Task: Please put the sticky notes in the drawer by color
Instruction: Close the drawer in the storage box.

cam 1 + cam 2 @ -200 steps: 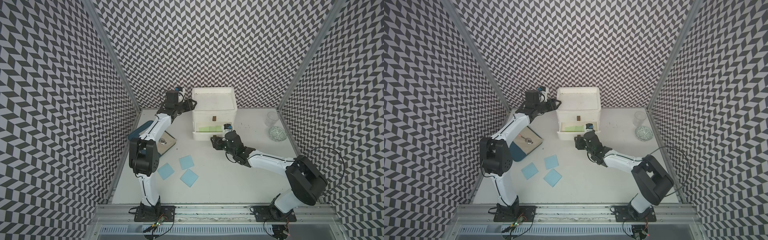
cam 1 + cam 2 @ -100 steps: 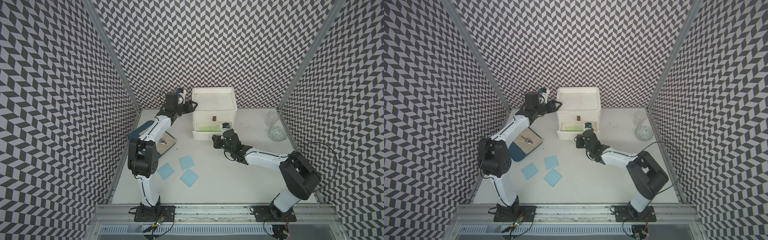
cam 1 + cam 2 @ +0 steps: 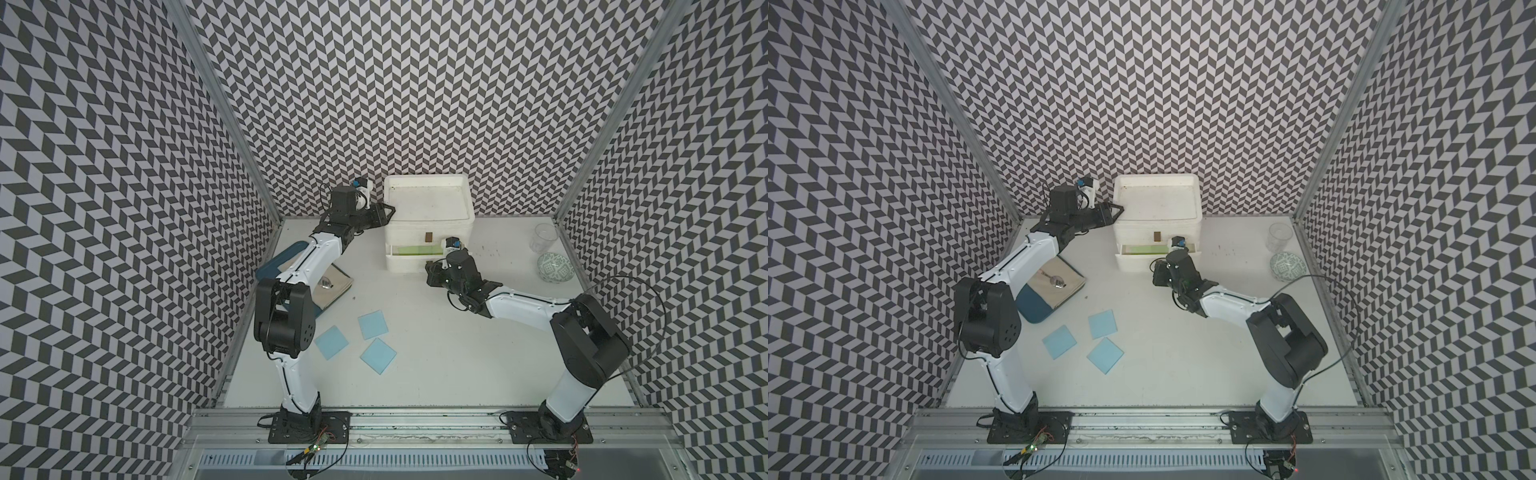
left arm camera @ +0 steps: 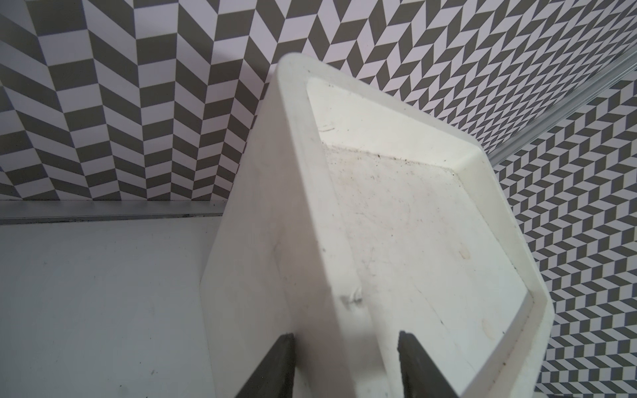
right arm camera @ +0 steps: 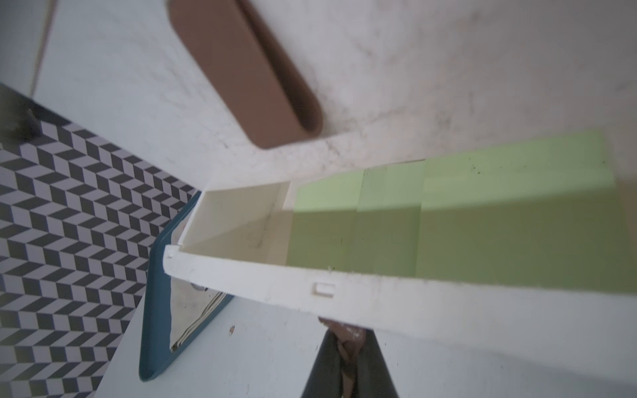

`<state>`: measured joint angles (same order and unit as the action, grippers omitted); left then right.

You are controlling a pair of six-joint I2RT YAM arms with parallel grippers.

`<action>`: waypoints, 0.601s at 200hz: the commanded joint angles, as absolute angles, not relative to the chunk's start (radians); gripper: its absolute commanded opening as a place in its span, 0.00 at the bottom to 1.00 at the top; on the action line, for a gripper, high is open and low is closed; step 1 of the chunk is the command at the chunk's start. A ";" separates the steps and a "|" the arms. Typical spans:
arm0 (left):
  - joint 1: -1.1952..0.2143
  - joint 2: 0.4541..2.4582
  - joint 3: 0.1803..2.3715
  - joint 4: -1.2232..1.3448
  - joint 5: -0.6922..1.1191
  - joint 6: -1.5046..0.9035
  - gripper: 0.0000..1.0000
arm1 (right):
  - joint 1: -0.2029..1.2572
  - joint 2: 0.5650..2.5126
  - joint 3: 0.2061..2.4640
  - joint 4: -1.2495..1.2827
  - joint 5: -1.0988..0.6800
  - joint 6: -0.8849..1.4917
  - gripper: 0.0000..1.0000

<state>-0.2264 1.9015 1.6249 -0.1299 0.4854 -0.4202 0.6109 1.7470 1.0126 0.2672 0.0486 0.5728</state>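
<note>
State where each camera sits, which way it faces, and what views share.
Top views: high at the front, looking down on the white table; left arm and right arm show.
Left wrist: on the left arm, facing the white plastic drawer box; left hand straddles its rim.
Right wrist: on the right arm, facing light green sticky notes in the open drawer; right hand pinches its brown handle.
Shared: all show that box.

No writing, label, brand mark or number is legible in any view, whether on the white drawer (image 3: 428,224), the pale blue sticky notes (image 3: 372,325) or the bench (image 3: 457,365) beneath them.
</note>
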 commanded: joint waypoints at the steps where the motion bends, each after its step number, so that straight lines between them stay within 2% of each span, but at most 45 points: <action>1: -0.258 1.885 1.579 -0.199 0.535 -0.397 0.49 | 0.593 1.772 1.034 0.490 0.071 0.599 0.12; 90: -0.261 1.873 1.562 -0.176 0.573 -0.424 0.43 | 0.578 1.870 1.033 0.756 0.237 0.585 0.13; 120: -0.270 1.835 1.517 -0.133 0.554 -0.436 0.41 | 0.553 1.898 1.054 0.763 0.217 0.595 0.15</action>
<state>-0.2287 1.8687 1.5799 -0.0959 0.4728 -0.4450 0.5888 1.8885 1.0153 0.6033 0.1505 0.5934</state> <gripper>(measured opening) 0.423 0.148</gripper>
